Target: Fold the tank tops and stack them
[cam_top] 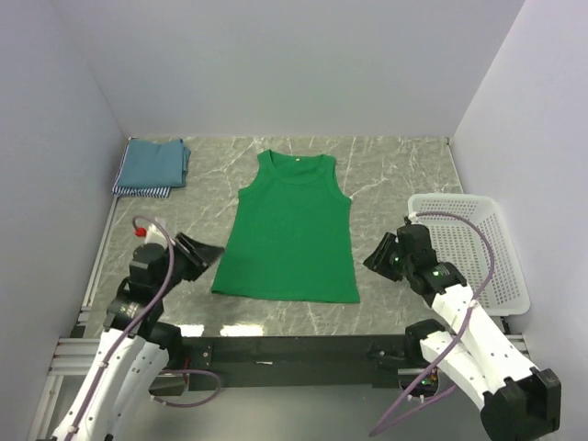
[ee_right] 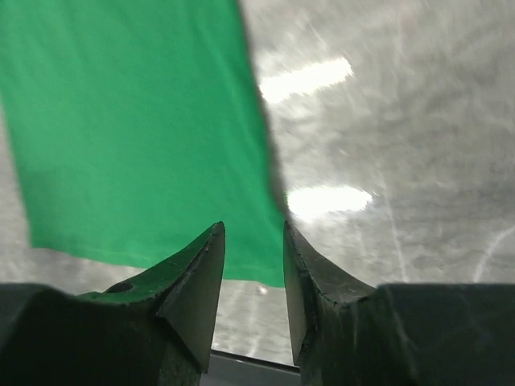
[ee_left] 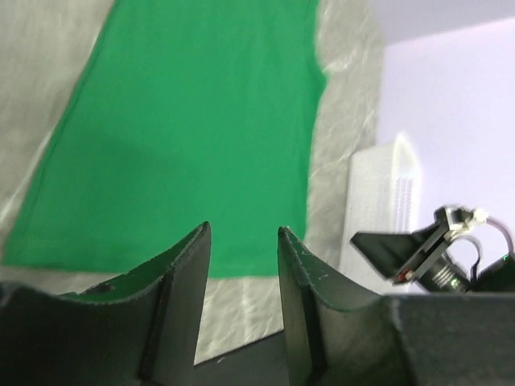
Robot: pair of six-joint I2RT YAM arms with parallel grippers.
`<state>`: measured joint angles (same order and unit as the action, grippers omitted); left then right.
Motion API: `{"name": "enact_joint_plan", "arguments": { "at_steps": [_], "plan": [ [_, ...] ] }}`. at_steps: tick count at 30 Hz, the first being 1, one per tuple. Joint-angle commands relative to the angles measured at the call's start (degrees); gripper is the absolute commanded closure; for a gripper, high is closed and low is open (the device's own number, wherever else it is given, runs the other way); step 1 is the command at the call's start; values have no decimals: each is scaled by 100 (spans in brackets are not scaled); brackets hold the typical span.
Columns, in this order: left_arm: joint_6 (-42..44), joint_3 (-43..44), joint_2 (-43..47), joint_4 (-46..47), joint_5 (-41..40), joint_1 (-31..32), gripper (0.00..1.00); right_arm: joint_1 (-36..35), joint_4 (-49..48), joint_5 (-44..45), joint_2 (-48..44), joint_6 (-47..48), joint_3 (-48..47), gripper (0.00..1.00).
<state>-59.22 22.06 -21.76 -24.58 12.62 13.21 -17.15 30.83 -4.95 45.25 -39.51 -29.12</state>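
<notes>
The bright green tank top (cam_top: 289, 230) lies flat and unfolded in the middle of the table, neckline at the far side. It also shows in the left wrist view (ee_left: 185, 137) and the right wrist view (ee_right: 137, 129). The teal-blue top (cam_top: 152, 163) lies folded at the far left on the folded navy-and-white striped top (cam_top: 140, 191), of which only the edge shows. My left gripper (cam_top: 209, 254) is open and empty, just left of the green top's near left corner. My right gripper (cam_top: 371, 257) is open and empty, just right of its near right corner.
A white plastic mesh basket (cam_top: 473, 248) stands at the right edge of the table, beside my right arm; it also shows in the left wrist view (ee_left: 378, 201). Grey walls close the table on the left, far and right sides. The table's near edge runs just below the top's hem.
</notes>
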Motion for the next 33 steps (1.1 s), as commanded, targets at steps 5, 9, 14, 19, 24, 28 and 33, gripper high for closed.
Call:
{"name": "enact_joint_plan", "arguments": {
  "at_steps": [5,9,14,19,24,28,33],
  "plan": [
    [797,1905,-1582,-22,-1050,6,59,-1909,-287,1020,578,-706,-953,57],
    [1210,2775,-2551,129,-1087,-99,59,-3115,-823,1433,1528,-1287,-1489,58],
    [1747,4120,-3412,-46,-841,-581,58,-4225,-1158,1865,3511,-1648,-3015,59],
    [2037,5183,-3704,-337,-586,-1048,58,-4903,-877,2191,5333,-1701,-4793,61],
    [2266,5721,-3871,-521,-463,-1251,57,-5325,-114,2305,7083,-1578,-6718,61],
    [2354,5765,-3915,-504,-313,-1304,57,-5475,213,2376,7900,-1472,-7563,60],
    [2327,5660,-3897,-408,-172,-1471,58,-5484,538,2394,8368,-1428,-8126,60]
  ]
}}
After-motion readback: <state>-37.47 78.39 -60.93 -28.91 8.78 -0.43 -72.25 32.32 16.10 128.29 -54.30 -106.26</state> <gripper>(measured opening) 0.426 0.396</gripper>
